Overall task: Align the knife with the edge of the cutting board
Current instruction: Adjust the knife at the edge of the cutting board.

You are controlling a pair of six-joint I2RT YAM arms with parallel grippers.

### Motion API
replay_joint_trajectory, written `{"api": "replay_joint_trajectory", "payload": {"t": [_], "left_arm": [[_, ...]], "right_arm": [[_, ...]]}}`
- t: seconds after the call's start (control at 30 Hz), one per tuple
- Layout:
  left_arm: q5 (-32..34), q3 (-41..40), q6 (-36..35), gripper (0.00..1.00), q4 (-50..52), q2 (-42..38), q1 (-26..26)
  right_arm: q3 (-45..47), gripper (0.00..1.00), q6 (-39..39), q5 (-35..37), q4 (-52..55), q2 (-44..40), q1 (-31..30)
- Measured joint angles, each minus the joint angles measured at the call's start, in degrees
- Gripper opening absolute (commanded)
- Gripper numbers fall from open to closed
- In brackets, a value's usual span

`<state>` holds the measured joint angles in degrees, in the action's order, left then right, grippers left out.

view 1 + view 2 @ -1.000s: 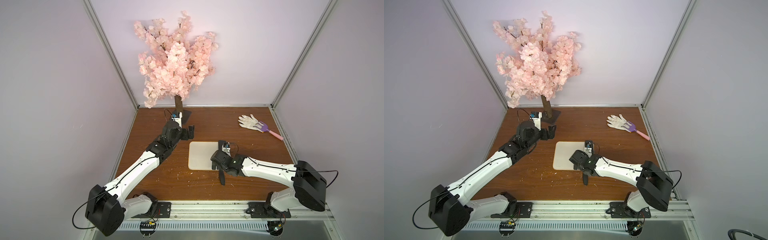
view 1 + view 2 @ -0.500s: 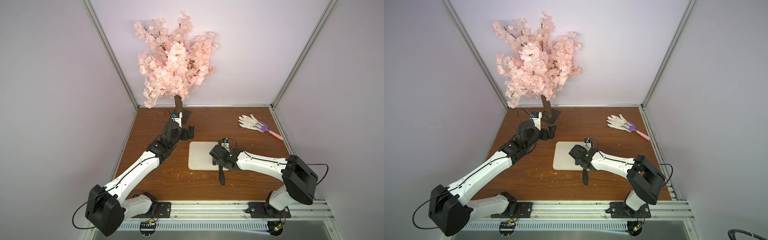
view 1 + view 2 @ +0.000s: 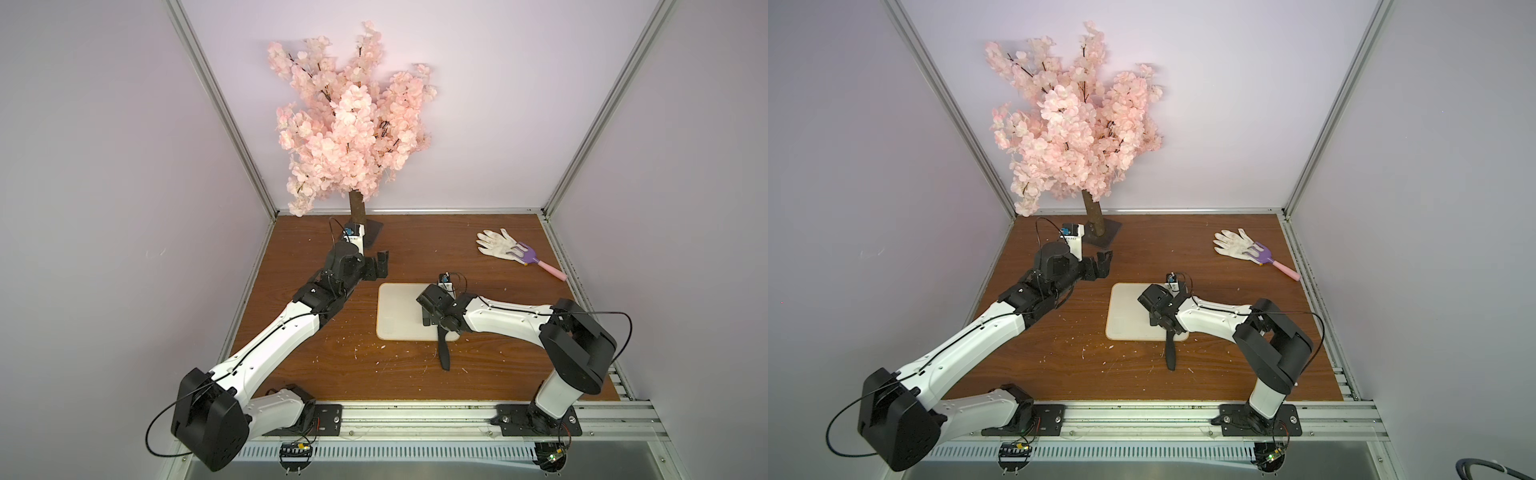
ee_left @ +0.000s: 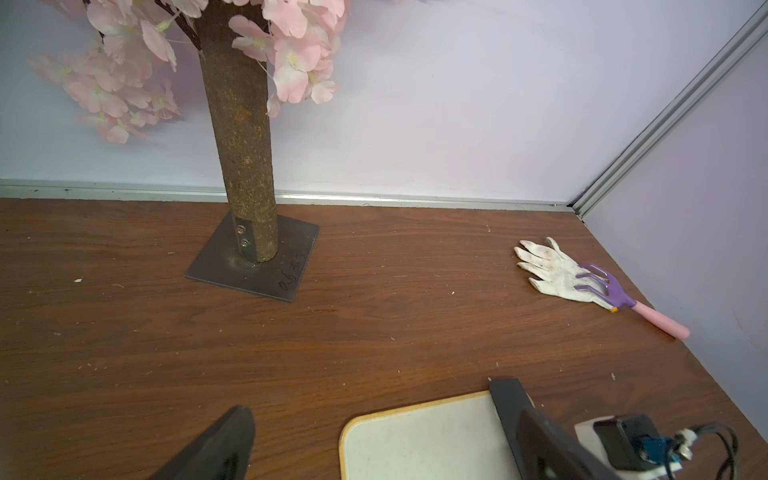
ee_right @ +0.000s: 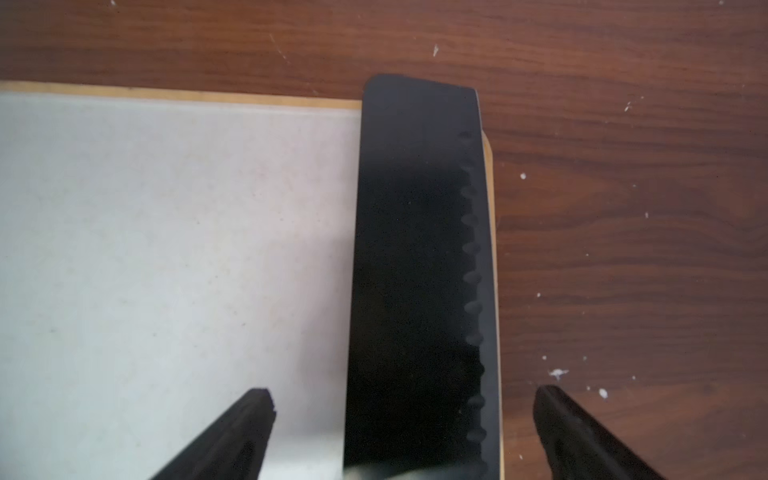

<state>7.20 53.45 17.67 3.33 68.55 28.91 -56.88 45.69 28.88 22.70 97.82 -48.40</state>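
The cream cutting board [image 3: 397, 311] [image 3: 1127, 311] lies mid-table. The black knife [image 3: 444, 353] [image 3: 1170, 353] lies along its right edge: the blade [image 5: 415, 249] rests flat on the board, its tip just past the back rim, and the handle sticks off the front onto the wood. My right gripper [image 5: 405, 397] hovers open over the blade, one finger over the board and one over the table, neither touching it. My left gripper [image 3: 380, 266] [image 4: 384, 413] stands open and holds nothing, behind the board's back left corner [image 4: 415, 436].
A pink blossom tree [image 3: 357, 208] on a dark square base [image 3: 372, 232] stands at the back left, close to my left wrist. A white glove [image 3: 496, 245] and a purple-and-pink toy rake [image 3: 536, 259] lie at the back right. Walls enclose three sides.
My right arm has drawn in to the left, and its wrist has slid a little toward the back along the blade. The knife, the board and my left arm have stayed put.
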Motion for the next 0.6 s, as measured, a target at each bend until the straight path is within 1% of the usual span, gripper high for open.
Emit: {"api": "replay_joint_trajectory", "payload": {"t": [0.6], "left_arm": [[0.13, 0.00, -0.02, 1.00, 0.00, 0.07, 0.00]], "right_arm": [[2.73, 0.99, -0.74, -0.59, -2.95, 0.31, 2.12]]}}
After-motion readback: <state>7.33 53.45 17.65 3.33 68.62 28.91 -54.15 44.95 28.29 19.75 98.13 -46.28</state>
